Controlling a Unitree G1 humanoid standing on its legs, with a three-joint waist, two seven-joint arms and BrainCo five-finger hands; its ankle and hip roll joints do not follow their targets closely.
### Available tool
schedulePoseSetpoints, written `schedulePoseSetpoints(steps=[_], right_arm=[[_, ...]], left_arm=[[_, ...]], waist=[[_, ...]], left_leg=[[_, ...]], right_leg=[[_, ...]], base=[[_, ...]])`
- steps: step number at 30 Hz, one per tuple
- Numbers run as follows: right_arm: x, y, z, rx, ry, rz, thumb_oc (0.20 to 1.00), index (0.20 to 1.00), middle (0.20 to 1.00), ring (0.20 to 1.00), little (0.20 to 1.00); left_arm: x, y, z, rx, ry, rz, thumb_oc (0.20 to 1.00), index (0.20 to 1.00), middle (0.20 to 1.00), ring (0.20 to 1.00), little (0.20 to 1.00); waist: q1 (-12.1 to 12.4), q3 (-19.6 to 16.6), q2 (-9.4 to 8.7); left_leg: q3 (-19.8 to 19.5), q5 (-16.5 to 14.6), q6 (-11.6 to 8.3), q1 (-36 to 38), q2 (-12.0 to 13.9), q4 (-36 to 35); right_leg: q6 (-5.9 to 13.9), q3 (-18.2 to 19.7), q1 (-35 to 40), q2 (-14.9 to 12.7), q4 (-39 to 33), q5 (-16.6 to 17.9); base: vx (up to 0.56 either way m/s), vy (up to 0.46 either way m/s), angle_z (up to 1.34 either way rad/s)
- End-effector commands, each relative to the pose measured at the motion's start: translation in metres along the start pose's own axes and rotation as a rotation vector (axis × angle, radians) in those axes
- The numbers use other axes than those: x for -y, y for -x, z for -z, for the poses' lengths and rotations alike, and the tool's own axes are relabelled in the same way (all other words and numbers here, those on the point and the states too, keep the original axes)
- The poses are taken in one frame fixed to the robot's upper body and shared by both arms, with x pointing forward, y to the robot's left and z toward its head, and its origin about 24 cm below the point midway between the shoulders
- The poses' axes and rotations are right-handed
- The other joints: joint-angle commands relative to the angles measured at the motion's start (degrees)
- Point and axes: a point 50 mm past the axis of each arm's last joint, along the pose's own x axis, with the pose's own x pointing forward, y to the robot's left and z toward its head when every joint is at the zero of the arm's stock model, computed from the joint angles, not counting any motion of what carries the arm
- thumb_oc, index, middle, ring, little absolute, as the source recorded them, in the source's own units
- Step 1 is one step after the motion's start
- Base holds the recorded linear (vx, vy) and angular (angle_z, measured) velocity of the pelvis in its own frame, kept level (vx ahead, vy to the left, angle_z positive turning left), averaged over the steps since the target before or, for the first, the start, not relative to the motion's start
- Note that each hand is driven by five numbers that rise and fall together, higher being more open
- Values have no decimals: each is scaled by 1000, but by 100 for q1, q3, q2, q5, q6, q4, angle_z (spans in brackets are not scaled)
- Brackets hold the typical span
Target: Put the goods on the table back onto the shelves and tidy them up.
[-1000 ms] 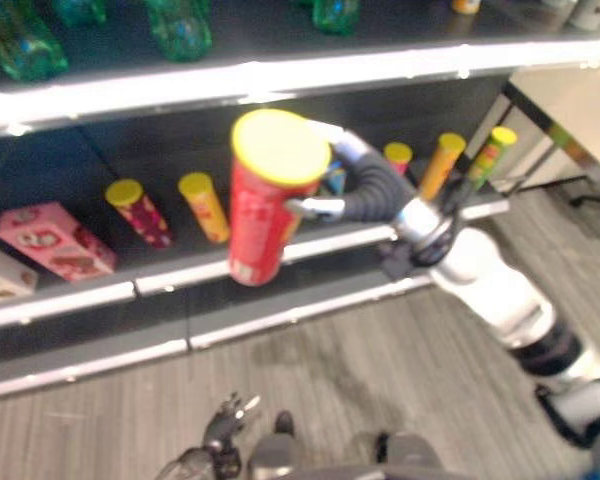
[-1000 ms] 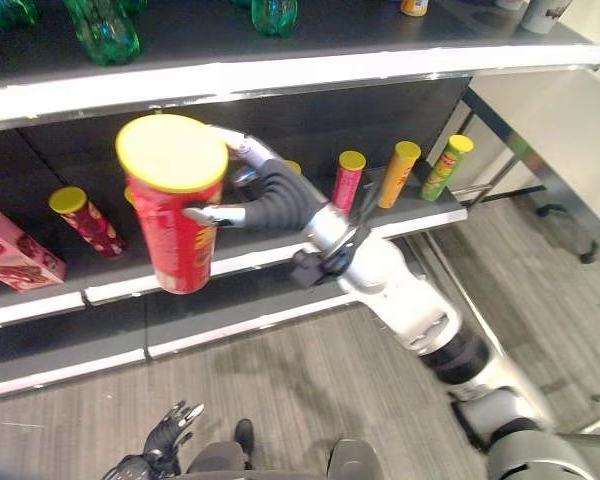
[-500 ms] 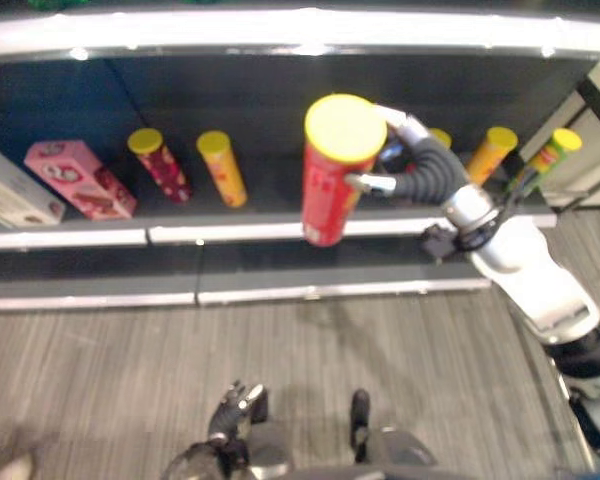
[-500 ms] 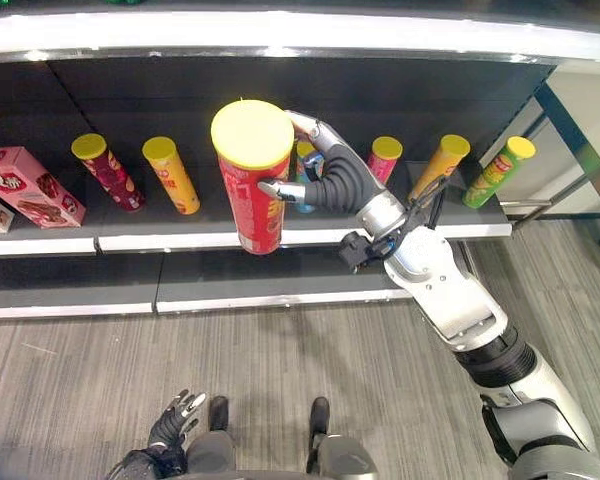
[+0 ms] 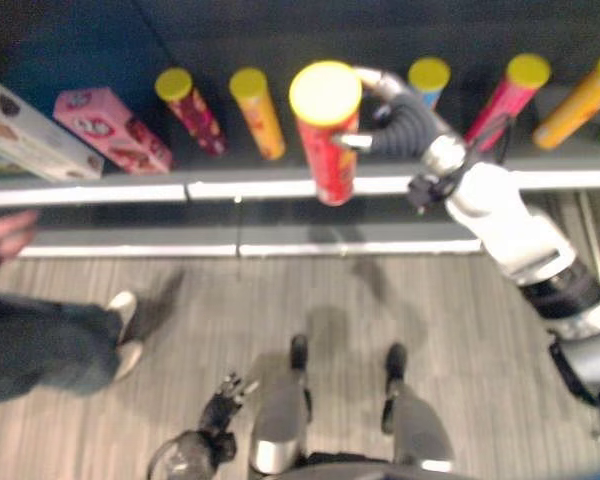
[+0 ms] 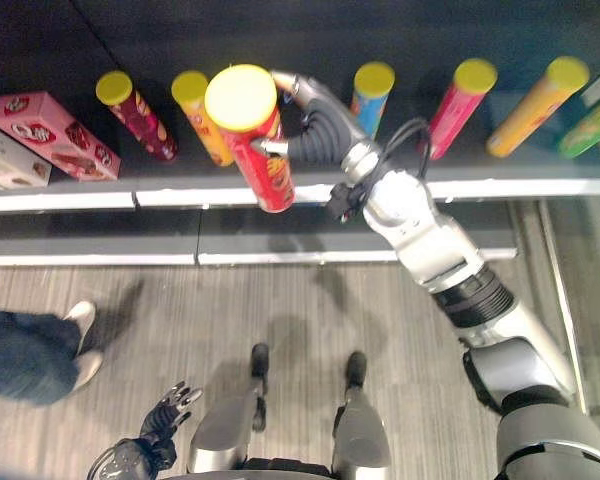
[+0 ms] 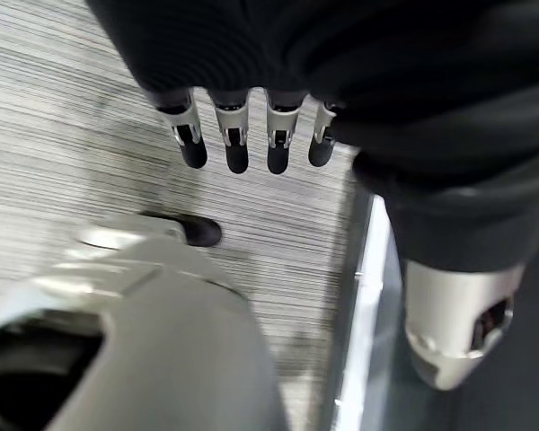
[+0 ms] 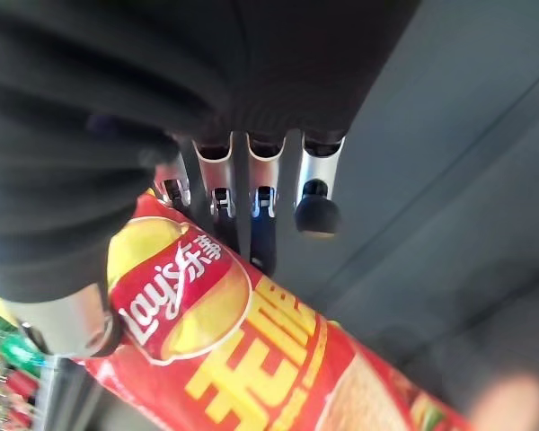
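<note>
The right robot hand (image 6: 305, 125) is gripping the red chip can (image 6: 255, 140) at the shelf (image 6: 280, 190), not yet placing it, while the left robot hand (image 7: 251, 135) is hanging open.

Red chip can (image 6: 258, 150) with a yellow lid, pink box (image 6: 54, 135) left of it, more yellow-lidded cans in maroon (image 6: 137, 116), orange (image 6: 201, 116), blue (image 6: 370, 95), pink (image 6: 459, 105).

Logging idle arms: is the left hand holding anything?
No, the left hand hangs with straight fingers over the floor, holding nothing.
</note>
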Motion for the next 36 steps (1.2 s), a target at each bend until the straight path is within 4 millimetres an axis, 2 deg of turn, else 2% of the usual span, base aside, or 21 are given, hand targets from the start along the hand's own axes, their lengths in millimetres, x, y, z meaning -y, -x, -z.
schedulePoseSetpoints(steps=[1, 6, 13, 24, 36], right_arm=[[30, -15, -61, 274, 50, 127, 200, 200, 200, 200, 200], [23, -19, -57, 263, 42, 102, 200, 200, 200, 200, 200], [25, -28, -56, 257, 77, 105, 200, 200, 200, 200, 200], [23, -31, -55, 251, 66, 104, 200, 200, 200, 200, 200], [20, -32, -53, 247, 64, 93, 200, 200, 200, 200, 200]], left_arm=[[-11, 11, 8, 3, -6, -27, 1000, 1000, 1000, 1000, 1000], [-9, 9, 7, 5, 1, -16, 1000, 1000, 1000, 1000, 1000], [1, 6, -1, 36, -8, 24, 1000, 1000, 1000, 1000, 1000], [-1, 7, 4, 11, -36, 19, 1000, 1000, 1000, 1000, 1000], [1, 6, 0, 28, -45, 32, 1000, 1000, 1000, 1000, 1000]], waist=[[67, -137, 66], [111, -137, 85], [147, -137, 130], [184, -137, 150], [181, -137, 144]], left_leg=[[-33, 203, -96, 447, 329, 243], [-67, 187, -101, 313, 381, 383], [-81, 179, -128, 229, 464, 346], [-60, 149, -145, 182, 512, 323], [-67, 115, -167, 121, 569, 296]], right_leg=[[26, 135, -169, -655, 1103, 86], [40, 191, -282, -667, 1204, 83], [90, 165, -299, -718, 1146, 105], [95, 154, -302, -717, 1080, 131], [91, 127, -312, -707, 1008, 140]], base=[[0, 7, 12], [10, -5, 0], [19, -4, 0], [7, -1, 2], [0, 0, 0]])
